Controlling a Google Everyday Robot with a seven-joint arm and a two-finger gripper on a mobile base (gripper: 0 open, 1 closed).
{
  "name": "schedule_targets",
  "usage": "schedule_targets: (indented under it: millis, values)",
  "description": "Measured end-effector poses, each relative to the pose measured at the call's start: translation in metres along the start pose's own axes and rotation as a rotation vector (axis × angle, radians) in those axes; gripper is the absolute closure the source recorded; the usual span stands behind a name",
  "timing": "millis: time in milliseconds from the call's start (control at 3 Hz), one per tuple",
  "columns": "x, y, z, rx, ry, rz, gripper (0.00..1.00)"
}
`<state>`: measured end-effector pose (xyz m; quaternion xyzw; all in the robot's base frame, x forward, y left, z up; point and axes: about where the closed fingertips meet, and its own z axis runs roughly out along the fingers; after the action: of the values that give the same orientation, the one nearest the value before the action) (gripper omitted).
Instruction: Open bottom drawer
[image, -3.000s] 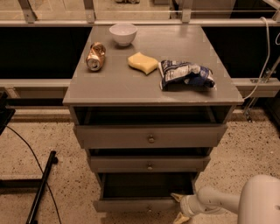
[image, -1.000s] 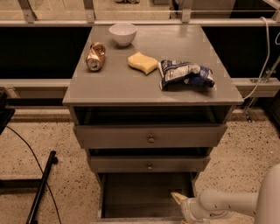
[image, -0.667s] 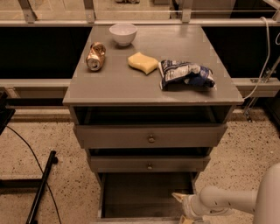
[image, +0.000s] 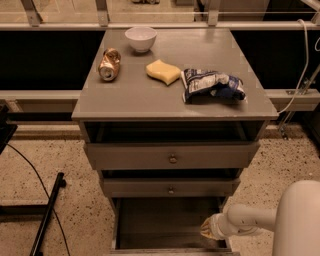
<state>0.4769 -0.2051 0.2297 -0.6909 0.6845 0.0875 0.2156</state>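
The bottom drawer stands pulled out toward the near side. The claw sits at its near right corner; whether it grips anything cannot be told.

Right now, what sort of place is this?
Probably an indoor robot test area: a grey drawer cabinet on speckled floor, staged with a bowl, can and snack bag. The gripper sits at the pulled-out bottom drawer, lower right.
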Motion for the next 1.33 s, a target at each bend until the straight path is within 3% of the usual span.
schedule_targets:
  millis: [333,667,1000,1333]
  values:
    - [0.022,-0.005,0.022,-0.022,0.002,0.034,0.91]
    - [0.047,0.001,0.051,-0.06,-0.006,0.057,1.0]
    - [0.057,0.018,0.076,-0.13,-0.014,0.058,1.0]
    - [0.051,0.047,0.09,-0.24,-0.036,0.042,1.0]
